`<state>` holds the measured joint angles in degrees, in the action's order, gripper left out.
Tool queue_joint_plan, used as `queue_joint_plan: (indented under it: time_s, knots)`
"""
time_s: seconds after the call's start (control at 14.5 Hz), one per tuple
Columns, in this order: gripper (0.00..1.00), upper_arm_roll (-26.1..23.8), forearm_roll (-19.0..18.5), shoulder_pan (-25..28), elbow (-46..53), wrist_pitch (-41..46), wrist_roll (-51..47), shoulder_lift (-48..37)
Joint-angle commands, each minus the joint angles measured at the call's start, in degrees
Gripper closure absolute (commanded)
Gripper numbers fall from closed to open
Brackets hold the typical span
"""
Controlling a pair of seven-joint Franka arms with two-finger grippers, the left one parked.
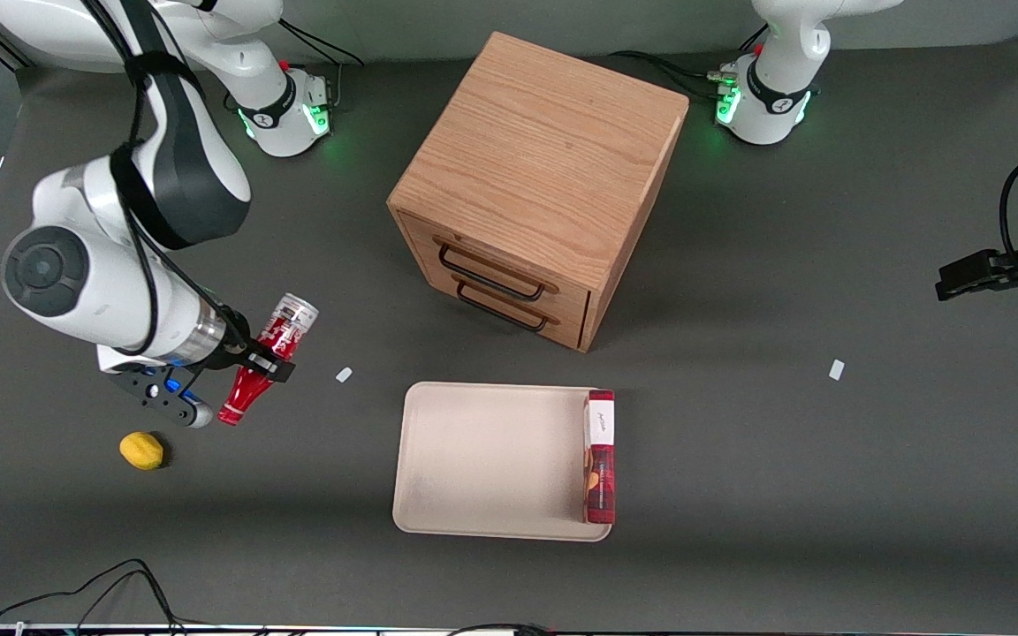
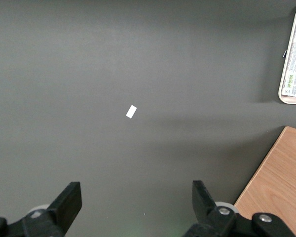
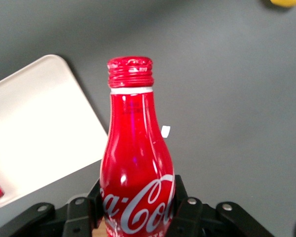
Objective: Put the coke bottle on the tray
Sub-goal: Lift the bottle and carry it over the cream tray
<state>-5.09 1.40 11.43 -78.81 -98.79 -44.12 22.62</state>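
My right gripper [image 1: 267, 360] is shut on the red coke bottle [image 1: 267, 358] and holds it tilted above the table at the working arm's end, red cap pointing down toward the front camera, silver end up. In the right wrist view the bottle [image 3: 136, 168] sits between the black fingers [image 3: 186, 205], white script logo facing the camera. The beige tray [image 1: 491, 459] lies flat in front of the wooden drawer cabinet, nearer the front camera, well apart from the bottle. A corner of the tray [image 3: 37, 128] shows in the right wrist view.
A long red box [image 1: 600, 458] with a white label lies along the tray's edge toward the parked arm. A wooden drawer cabinet [image 1: 535, 177] stands mid-table. A yellow lemon [image 1: 142, 450] lies near the gripper, nearer the front camera. Small white tags [image 1: 344, 374] [image 1: 836, 369] lie on the grey table.
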Motion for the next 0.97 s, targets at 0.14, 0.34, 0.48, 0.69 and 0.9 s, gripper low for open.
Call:
queue_joint_plan:
  time_s: [0.14,0.34,0.48,0.69,0.9]
  knots:
    - [1.00,-2.03,-5.25,5.35,22.96,3.52,7.63,14.70]
    - [1.00,-2.03,-5.18,6.85,26.34,-3.84,16.14,21.04]
    - [1.00,-1.77,-5.35,8.51,26.43,-8.68,19.33,24.73]
    - [1.00,-1.67,-5.26,8.97,26.25,-15.01,20.65,29.57]
    - [1.00,-1.76,-5.26,9.32,26.08,-18.97,19.69,34.75]
